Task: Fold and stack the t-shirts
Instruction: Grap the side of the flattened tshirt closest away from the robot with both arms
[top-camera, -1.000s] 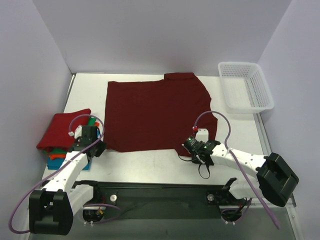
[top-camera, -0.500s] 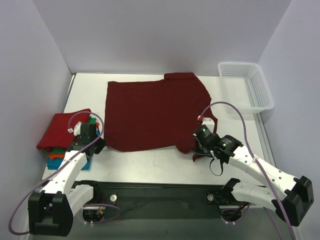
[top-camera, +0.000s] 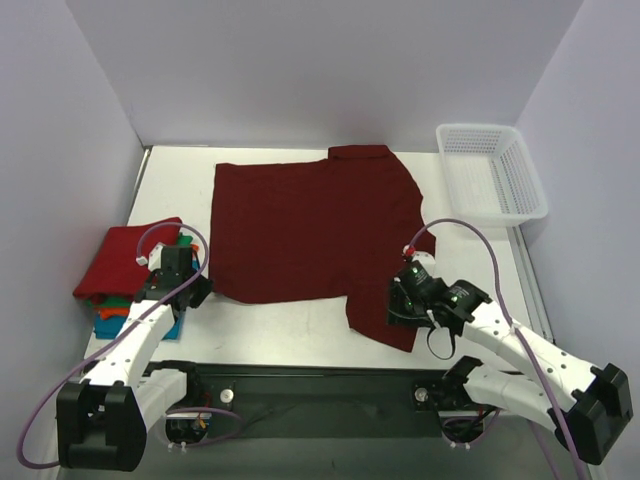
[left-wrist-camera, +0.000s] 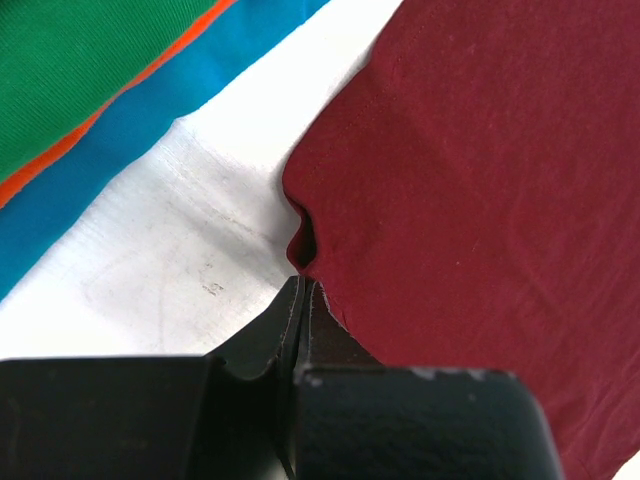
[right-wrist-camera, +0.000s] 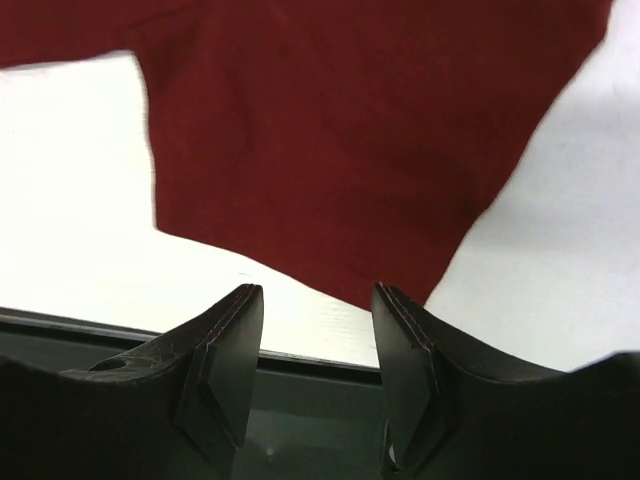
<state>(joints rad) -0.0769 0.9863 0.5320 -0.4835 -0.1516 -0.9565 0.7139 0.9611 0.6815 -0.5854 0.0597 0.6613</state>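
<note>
Black left gripper (left-wrist-camera: 303, 287) is clamped on the near-left corner of the dark maroon cloth t-shirt (top-camera: 310, 225) spread mid-table. Right gripper (right-wrist-camera: 315, 300), jaws apart and empty, has just dropped the near-right sleeve (top-camera: 370, 320) flat, so folding can begin. Folded red-topped shirt stack (top-camera: 125, 262) crowds the left; white plastic mesh basket (top-camera: 492, 172) sits far right.

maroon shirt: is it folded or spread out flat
Spread, not folded. In the top view the maroon shirt lies open across the table; the left gripper pinches its near edge, the right gripper is open.
</note>
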